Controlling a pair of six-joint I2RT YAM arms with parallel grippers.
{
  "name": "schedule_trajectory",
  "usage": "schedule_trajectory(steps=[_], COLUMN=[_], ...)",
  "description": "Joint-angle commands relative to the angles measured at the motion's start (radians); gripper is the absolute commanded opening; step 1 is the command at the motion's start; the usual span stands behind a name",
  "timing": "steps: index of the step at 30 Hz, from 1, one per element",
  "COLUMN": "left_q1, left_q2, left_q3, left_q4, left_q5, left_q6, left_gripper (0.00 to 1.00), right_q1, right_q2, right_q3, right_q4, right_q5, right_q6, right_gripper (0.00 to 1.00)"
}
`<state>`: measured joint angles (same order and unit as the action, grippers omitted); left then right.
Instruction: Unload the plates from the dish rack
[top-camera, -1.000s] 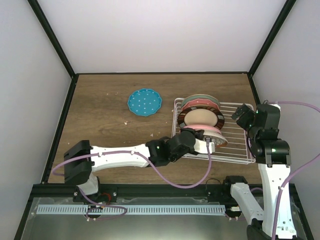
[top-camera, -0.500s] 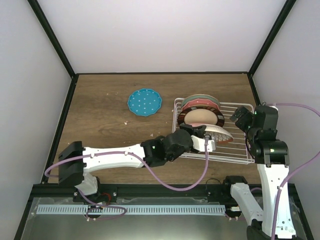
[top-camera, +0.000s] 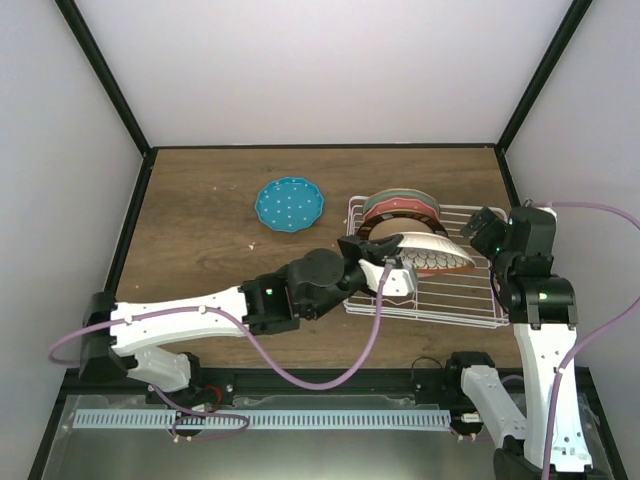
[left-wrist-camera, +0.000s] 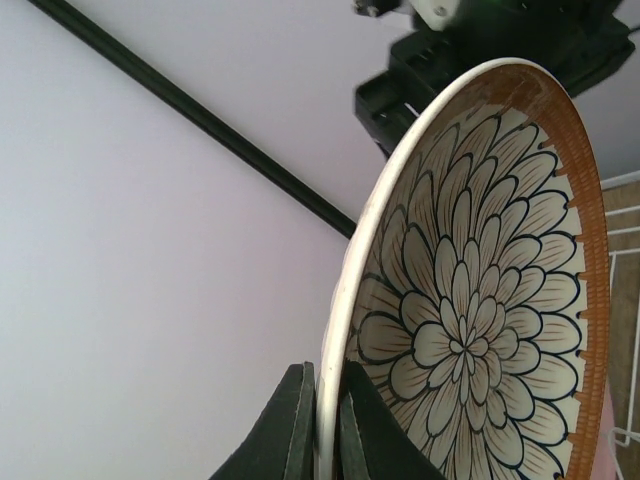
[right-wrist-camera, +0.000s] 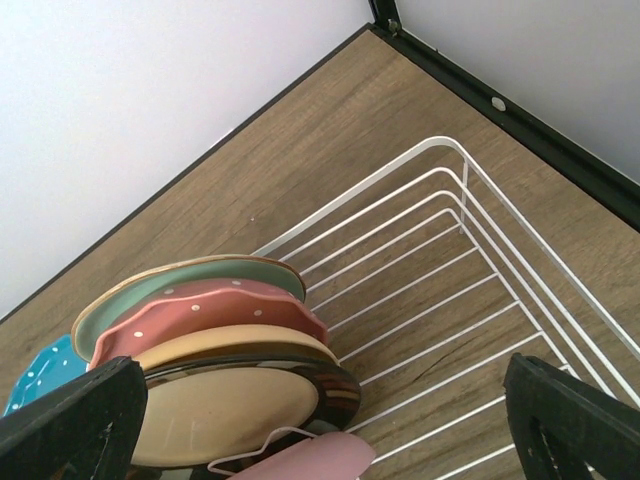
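My left gripper (top-camera: 405, 268) (left-wrist-camera: 325, 430) is shut on the rim of the brown-rimmed white petal-patterned plate (top-camera: 437, 255) (left-wrist-camera: 480, 300), which hangs tilted above the white wire dish rack (top-camera: 480, 300) (right-wrist-camera: 470, 250). In the rack stand a pale green plate (right-wrist-camera: 190, 285), a red-pink dotted plate (right-wrist-camera: 215, 310), a tan dark-rimmed plate (right-wrist-camera: 220, 400) and a plain pink plate (right-wrist-camera: 320, 462). A teal dotted plate (top-camera: 289, 204) lies flat on the table left of the rack. My right gripper (top-camera: 478, 232) (right-wrist-camera: 320, 420) hovers open over the rack's right end, holding nothing.
The wooden table is bounded by black frame rails (top-camera: 110, 250) and pale walls on three sides. The right end of the rack holds no plates. A purple cable (top-camera: 375, 320) loops from the left arm near the rack's front edge.
My left gripper has lifted the petal-patterned plate up out of the rack and held it steeply on edge as the elbow drew back to the left. The right arm has barely shifted.
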<state>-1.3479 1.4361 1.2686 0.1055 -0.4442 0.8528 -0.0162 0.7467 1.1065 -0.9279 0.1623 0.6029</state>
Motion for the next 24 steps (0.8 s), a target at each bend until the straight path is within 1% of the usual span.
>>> schedule_trajectory(steps=[1,4,8,11,13,14,17,20,24], left_q1=[0.014,0.047,0.132,0.242,0.342,0.398,0.634,0.891,1.196], left_q2=[-0.109,-0.161,-0.242,-0.295,-0.32,-0.328,-0.314,-0.261,-0.136], left_q3=[0.054,0.037,0.024,0.031,0.04,0.048,0.097,0.151,0.224], left_q4=[0.087,0.054,-0.003,-0.058,-0.098,-0.121,-0.224,-0.357,-0.496], left_q5=[-0.022,-0.031,-0.032,-0.028,-0.023,-0.016,0.02,0.124,0.286], left_q6=[0.003,0.0,-0.04,-0.112,-0.174,-0.205,-0.354,-0.542,-0.787], left_gripper=[0.04,0.04,0.04,0.04,0.04,0.04,0.04,0.04,0.04], right_q1=[-0.005,-0.005,-0.005,-0.005,-0.005,-0.005,-0.006,-0.005,-0.005], right_q2=[0.007,0.016,0.031,0.047,0.061,0.07,0.094,0.12,0.163], right_q3=[0.051,0.055,0.047,0.04,0.04,0.039,0.033,0.037,0.054], right_q4=[0.053,0.063,0.078,0.091,0.102,0.106,0.126,0.148,0.173], right_q5=[0.029,0.03,0.028,0.035,0.037,0.036,0.033,0.026,0.017], right_q6=[-0.005,-0.006,-0.002,-0.006,-0.01,-0.014,-0.025,-0.028,-0.032], right_gripper=[1.0,1.0,1.0,1.0,1.0,1.0,1.0,1.0,1.0])
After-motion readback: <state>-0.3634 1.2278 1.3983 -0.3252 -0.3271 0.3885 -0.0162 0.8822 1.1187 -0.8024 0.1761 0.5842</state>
